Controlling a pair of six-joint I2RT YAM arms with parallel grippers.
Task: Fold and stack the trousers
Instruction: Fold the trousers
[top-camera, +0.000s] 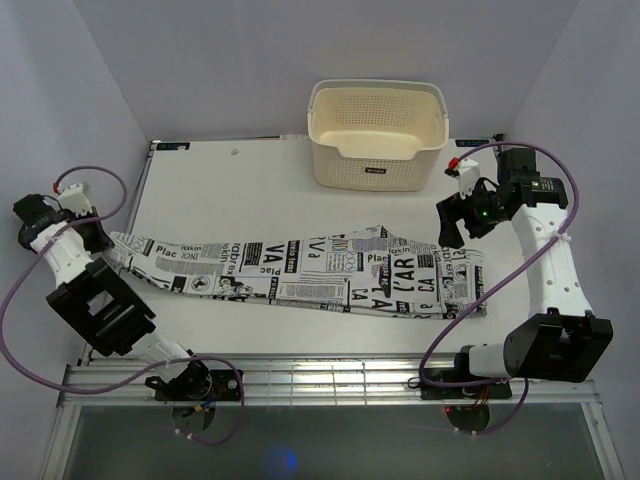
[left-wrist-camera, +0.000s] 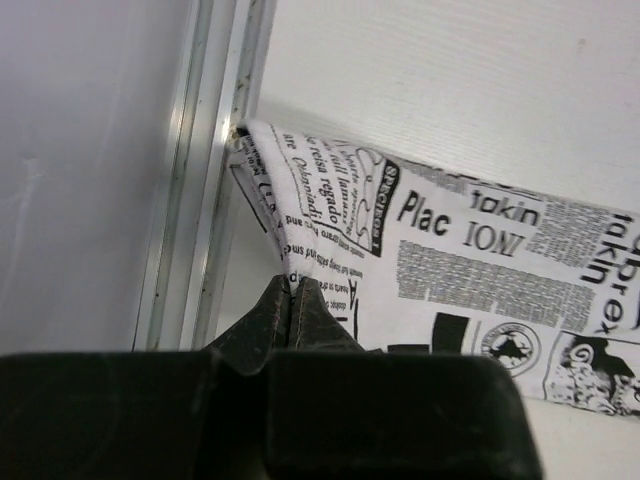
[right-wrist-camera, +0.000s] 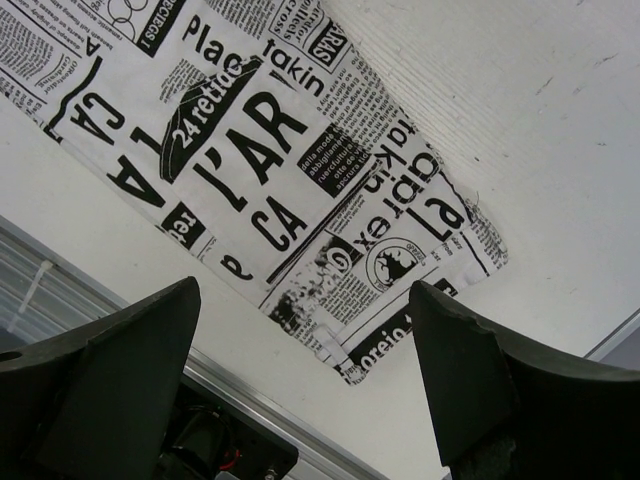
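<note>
Left gripper (left-wrist-camera: 292, 288), reaching far left, pinches one end of the flat-lying newsprint trousers (top-camera: 320, 272); right gripper (right-wrist-camera: 303, 300) hovers, jaws apart.

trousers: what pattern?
The long soft white cloth trousers carry black newspaper-style text and pictures all over; the right wrist view shows it best.

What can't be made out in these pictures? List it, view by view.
- Left wrist view: how much of the trousers sits inside the shut left end effector; its own fingers cover the pinch.
- Right wrist view: most of the trousers, cut off by the top and left edges, past the open right end effector.
- Top view: the label on the basket, too small to read.
</note>
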